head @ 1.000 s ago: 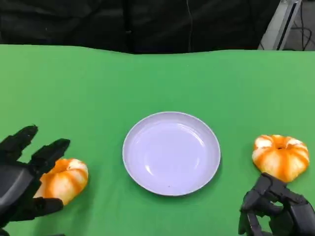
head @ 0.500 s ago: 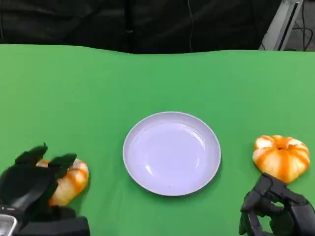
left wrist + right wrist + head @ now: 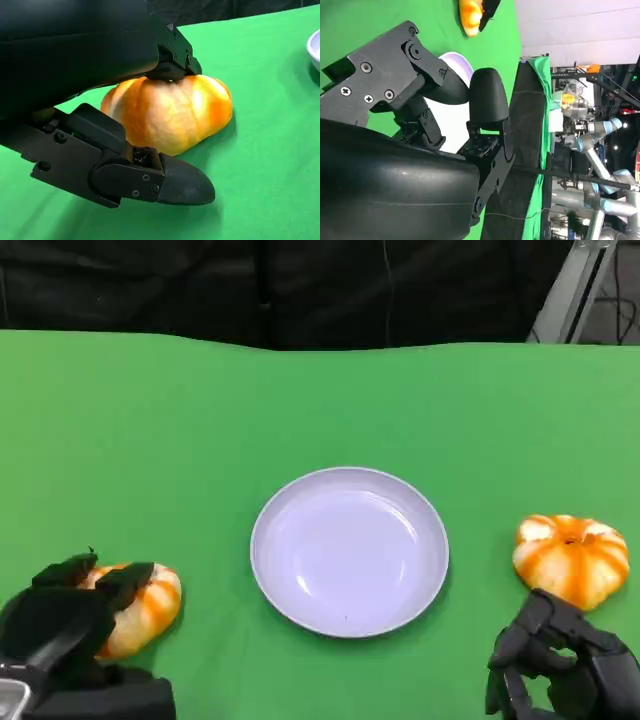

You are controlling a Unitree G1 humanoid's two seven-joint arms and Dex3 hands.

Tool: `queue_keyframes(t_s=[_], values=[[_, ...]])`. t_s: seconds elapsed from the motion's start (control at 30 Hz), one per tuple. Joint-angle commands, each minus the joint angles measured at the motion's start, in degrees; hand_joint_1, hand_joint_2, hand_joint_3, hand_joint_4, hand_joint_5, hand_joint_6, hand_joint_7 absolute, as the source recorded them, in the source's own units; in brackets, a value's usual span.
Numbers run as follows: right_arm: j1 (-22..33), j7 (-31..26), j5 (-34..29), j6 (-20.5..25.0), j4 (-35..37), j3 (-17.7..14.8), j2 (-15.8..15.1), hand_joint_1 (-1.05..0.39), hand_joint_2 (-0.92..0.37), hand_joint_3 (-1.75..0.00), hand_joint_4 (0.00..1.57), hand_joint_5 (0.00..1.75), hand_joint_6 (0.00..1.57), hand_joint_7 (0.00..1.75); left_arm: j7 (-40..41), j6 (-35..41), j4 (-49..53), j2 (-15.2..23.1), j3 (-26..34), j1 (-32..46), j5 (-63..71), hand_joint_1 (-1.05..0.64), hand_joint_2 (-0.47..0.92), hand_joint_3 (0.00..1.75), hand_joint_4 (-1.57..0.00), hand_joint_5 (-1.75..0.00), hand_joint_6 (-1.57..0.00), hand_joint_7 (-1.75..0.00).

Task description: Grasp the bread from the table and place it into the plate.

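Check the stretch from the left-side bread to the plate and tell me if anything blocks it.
Nothing visible does. Bare green table lies between the left bread, under the left hand, and the empty plate.

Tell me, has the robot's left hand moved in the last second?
Yes. The left hand has come in over the left bread, drawing slightly nearer the plate, which stays put; its fingers now lie across the bread's top.
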Motion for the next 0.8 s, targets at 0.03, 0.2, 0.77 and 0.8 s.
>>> queue_keyframes(t_s=[0.03, 0.2, 0.77, 0.8], values=[[0.2, -0.1, 0.6, 0.1, -0.1, -0.4, -0.6, -0.15, -0.5, -1.3, 0.82, 1.75, 0.74, 1.59, 1.0, 0.2, 2.1, 1.7, -1.0, -0.7, -1.1, -0.89, 0.92, 0.35, -0.2, -0.01, -0.33, 0.0], [0.2, -0.3, 0.4, 0.4, -0.4, -0.3, -0.6, -0.15, -0.5, -1.3, 0.82, 1.75, 0.74, 1.59, -0.7, -1.0, 2.4, 2.1, -1.0, -1.3, -4.6, -0.69, 0.92, 0.28, -0.46, -0.09, -0.4, -0.02], [-0.1, -0.1, 0.5, 0.1, 0.2, -0.4, -0.6, -0.17, -0.49, -1.31, 0.83, 1.75, 0.74, 1.59, 15.0, -8.6, 6.9, 0.3, -0.4, -2.2, -8.4, -0.13, 0.92, 0.17, -0.66, -1.74, -0.45, -1.74], [-0.1, -0.1, 0.5, 0.0, 0.2, -0.4, -0.6, -0.17, -0.49, -1.31, 0.83, 1.75, 0.74, 1.59, 15.0, -8.6, 6.9, 0.3, -0.4, -2.2, -8.5, -0.13, 0.92, 0.17, -0.66, -1.75, -0.45, -1.74]])
